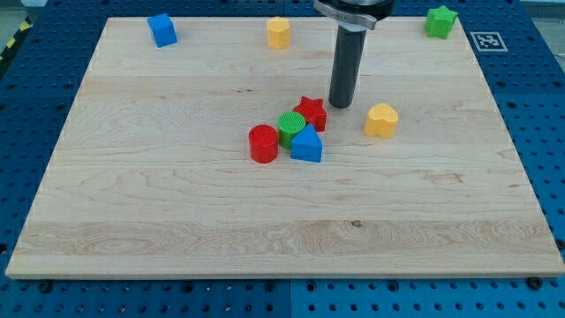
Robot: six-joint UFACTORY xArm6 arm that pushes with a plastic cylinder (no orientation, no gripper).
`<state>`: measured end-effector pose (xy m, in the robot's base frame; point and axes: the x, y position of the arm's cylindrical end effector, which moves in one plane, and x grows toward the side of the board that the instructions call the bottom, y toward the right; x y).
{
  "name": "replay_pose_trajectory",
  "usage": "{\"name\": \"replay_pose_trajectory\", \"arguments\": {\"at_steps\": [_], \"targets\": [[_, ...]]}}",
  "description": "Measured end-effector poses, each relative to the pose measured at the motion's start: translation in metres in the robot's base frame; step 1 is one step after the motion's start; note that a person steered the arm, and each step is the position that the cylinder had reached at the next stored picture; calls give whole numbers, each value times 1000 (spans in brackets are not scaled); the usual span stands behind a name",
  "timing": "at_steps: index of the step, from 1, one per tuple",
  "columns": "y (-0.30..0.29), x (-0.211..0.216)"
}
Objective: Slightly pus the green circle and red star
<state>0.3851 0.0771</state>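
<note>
The green circle (290,127) sits near the board's middle, touching the red star (311,112) on its upper right. A red circle (263,144) lies to the green circle's lower left and a blue block (307,145) to its lower right, all in one cluster. My tip (341,105) stands on the board just to the right of the red star, a small gap apart.
A yellow heart-like block (381,120) lies right of my tip. A blue block (162,29), a yellow block (279,32) and a green star (440,21) stand along the board's top edge. The wooden board (177,221) sits on a blue pegboard.
</note>
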Motion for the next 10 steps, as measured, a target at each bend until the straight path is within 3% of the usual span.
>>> {"name": "replay_pose_trajectory", "arguments": {"at_steps": [3,10], "targets": [[3,39],[-37,34]]}}
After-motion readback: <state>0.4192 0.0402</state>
